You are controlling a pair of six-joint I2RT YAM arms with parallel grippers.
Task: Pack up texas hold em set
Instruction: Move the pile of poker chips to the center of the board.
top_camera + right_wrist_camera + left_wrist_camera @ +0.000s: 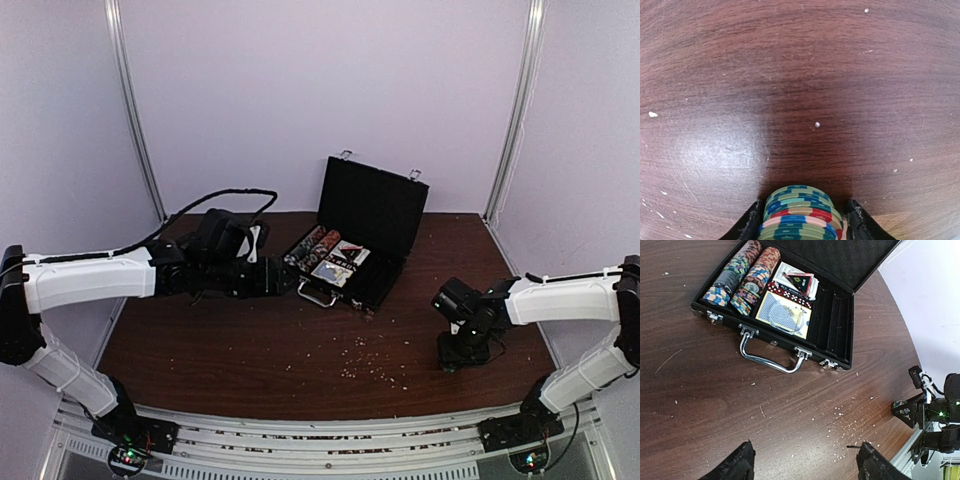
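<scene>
The left arm [90, 280] stretches level across the frame's left half. The left gripper [806, 446] is empty, its jaws apart. At lower right the right arm [560, 300] bends, and the right gripper [804, 204] points down. Its jaws flank a poker chip stack [800, 222]; contact is unclear.

The top camera looks down from high behind the near edge across the whole table [220, 360] to the far wall [300, 90], sharing the open case [375, 205] with the left wrist camera angled at it from nearby, while the right wrist camera stares straight down, close over the chips [800, 215].
</scene>
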